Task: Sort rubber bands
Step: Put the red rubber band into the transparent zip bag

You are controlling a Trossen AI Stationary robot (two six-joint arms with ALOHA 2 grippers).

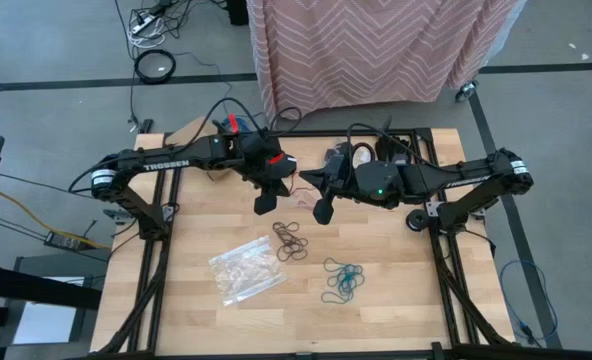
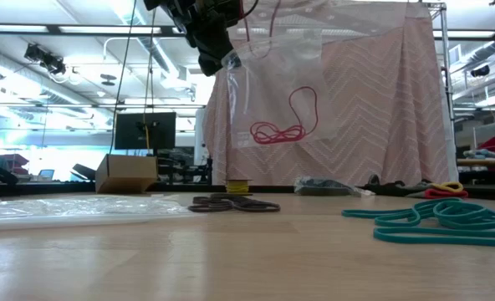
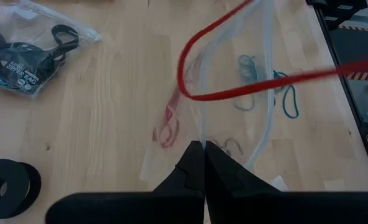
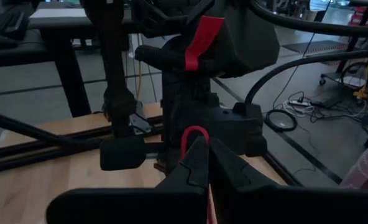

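Red rubber bands point(image 2: 277, 131) in clear bag point(image 2: 281, 75) hanging below clamped-shut left gripper point(image 3: 203, 149); right gripper point(image 4: 207, 163) pinching red loop point(image 4: 193, 134); "TROSSEN" on arm point(image 1: 166, 163).

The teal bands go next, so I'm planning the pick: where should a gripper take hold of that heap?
Come straight down on the teal rubber bands and pinch the loose loop lying out from the tangle. They lie flat on the table, so a sideways approach would probably just push them along.
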